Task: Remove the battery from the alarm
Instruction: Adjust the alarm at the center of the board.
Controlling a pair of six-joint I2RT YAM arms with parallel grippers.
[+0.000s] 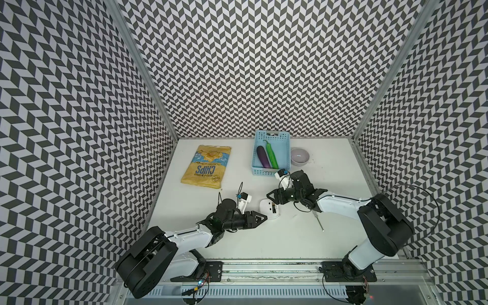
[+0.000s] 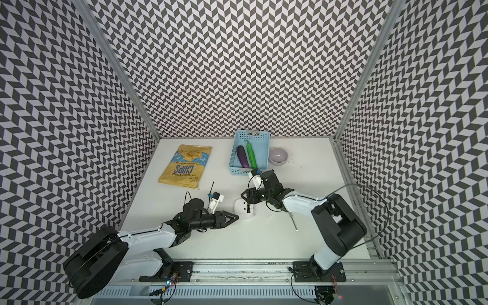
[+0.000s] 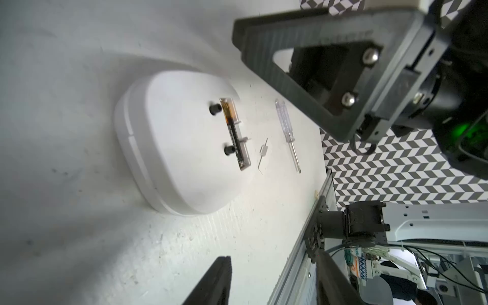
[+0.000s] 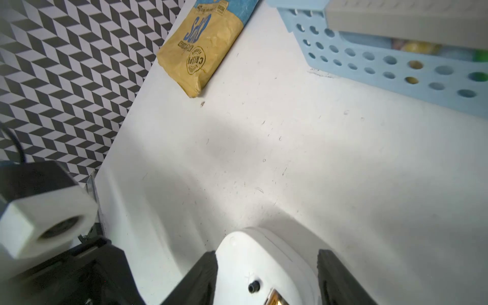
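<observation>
The alarm [image 1: 267, 208] [image 2: 241, 208] lies face down on the table, its plain white back up. The battery [image 3: 233, 132], black with a gold-copper end, sits in an open slot in that back, beside two small black knobs. My right gripper [image 1: 272, 200] [image 4: 268, 254] hovers over the alarm's far side, open, its fingers [image 4: 204, 274] straddling the back without touching it. My left gripper [image 1: 262, 217] [image 3: 273, 258] stands open at the alarm's near left edge, with nothing between its fingers.
A thin screwdriver [image 1: 319, 223] [image 3: 287, 134] with a clear handle lies right of the alarm, a small white clip [image 3: 262, 155] between them. Farther back are a blue basket [image 1: 272, 173] with vegetables, a lilac bowl [image 1: 299, 156] and a yellow chips bag [image 1: 207, 166].
</observation>
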